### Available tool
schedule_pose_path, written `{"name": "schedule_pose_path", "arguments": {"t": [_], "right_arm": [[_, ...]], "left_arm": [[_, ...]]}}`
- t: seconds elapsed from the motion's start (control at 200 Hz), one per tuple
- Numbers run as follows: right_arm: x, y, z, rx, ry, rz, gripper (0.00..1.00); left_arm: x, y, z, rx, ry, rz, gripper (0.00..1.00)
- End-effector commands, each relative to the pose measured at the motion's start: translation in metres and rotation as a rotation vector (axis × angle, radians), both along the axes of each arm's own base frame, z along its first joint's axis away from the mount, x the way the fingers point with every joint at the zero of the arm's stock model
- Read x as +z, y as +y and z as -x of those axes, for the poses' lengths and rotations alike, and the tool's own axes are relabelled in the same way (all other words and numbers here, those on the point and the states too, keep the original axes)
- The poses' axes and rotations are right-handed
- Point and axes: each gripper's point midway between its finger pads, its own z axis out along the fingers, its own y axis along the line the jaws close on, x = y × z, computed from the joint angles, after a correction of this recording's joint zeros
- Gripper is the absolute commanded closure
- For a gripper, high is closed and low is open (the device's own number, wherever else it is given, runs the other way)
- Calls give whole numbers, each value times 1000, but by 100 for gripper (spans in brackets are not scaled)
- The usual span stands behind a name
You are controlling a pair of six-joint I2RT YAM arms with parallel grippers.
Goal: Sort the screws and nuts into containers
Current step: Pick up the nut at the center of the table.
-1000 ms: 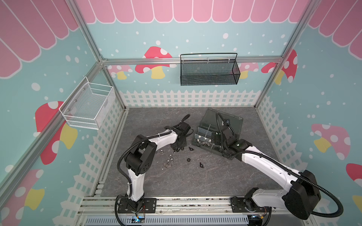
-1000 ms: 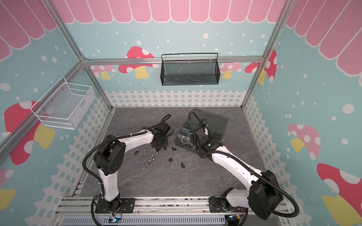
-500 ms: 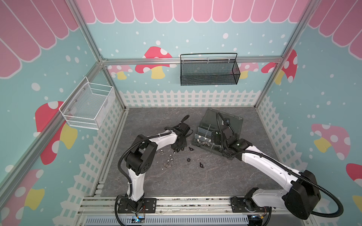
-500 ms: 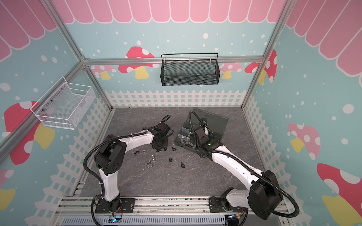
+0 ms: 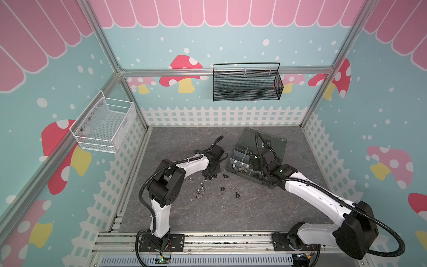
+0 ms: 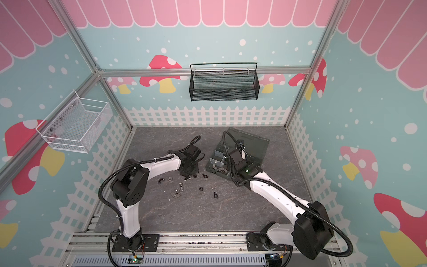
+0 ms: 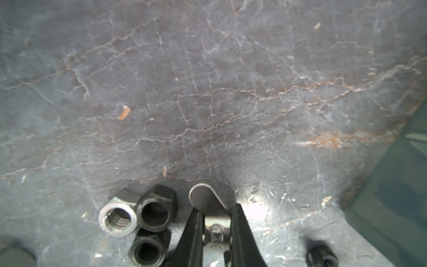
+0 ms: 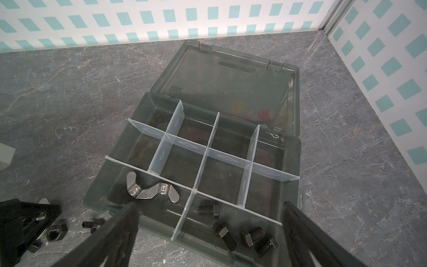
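**Left pincer clamps wing nut beside open sorting box**

A grey marbled desk (image 5: pixel 208 215) floors the pen, with a black mesh basket (image 5: pixel 247 94) and a white wire basket (image 5: pixel 101 124) hung on the walls above it. The right arm (image 5: pixel 316 196) stretches to the dark organizer box (image 5: pixel 278 148), which sits toward the back right of the desk with its lid lying open behind it. The left arm (image 5: pixel 191 165) bends down near the box's front corner, apart from it.

The right pincer (image 8: pixel 209 204) hangs over the box's front cells, jaws spread wide and gripping nothing. The left pincer (image 7: pixel 216 212) is low over the desk, pressed onto the hub of a silver wing nut (image 7: pixel 204 196) with one wing poking out past the fingertips.

In the box, a pair of wing nuts (image 8: pixel 150 190) lies in one cell. Four black hex bolts (image 8: pixel 227 235) lie in the cell beside it, across a pale divider (image 8: pixel 184 215).

Just beside the left pincer, a silver hex nut (image 7: pixel 117 219) touches two black hex nuts (image 7: pixel 154 208). In a top view, more silver nuts (image 5: pixel 200 189) cluster on the desk between the arms. A black nut (image 5: pixel 222 188) and a black wing screw (image 5: pixel 236 194) lie near them.
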Motion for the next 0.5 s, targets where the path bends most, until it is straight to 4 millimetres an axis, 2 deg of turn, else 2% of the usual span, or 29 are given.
{"name": "schedule_pose_path", "arguments": {"t": [0.0,0.145,0.29,0.405,0.495], "right_arm": [[8,-1,-3,-23,-14,-14,3],[9,-1,-4,-26,-17,-11,3],[12,-2,-5,-32,-25,-13,3],[12,-3,-5,-42,-29,-16,3],[14,-6,-3,-57,-38,-22,3]], "left_arm": [[8,7,1,17,-15,-13,88],[29,4,-6,16,-66,7,88],[57,-7,-13,-10,-133,33,88],[78,-25,-17,-41,-183,65,88],[91,-48,-17,-94,-218,86,89]]}}
